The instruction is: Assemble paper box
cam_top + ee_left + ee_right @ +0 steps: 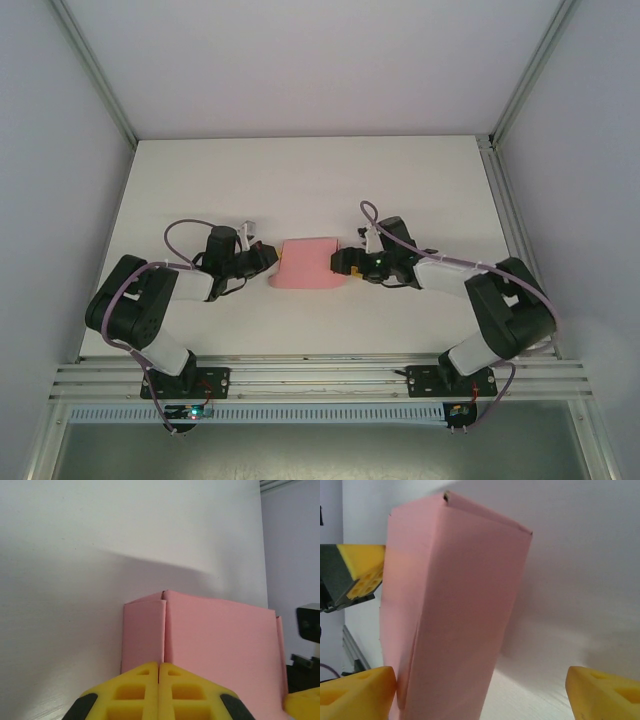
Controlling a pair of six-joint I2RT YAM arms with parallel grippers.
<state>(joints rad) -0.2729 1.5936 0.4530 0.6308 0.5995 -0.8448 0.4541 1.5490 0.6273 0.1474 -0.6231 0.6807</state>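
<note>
- Left claw is closed, its yellow pads pressed together at the left end of the paper box; I cannot tell whether card is pinched between them.
- Right claw gapes wide at the box's right end, one pad touching the pink card, the other apart.
- The box lies mid-bench, between both claws.
- Bare bench spreads far, left and right, bounded by white walls.
</note>
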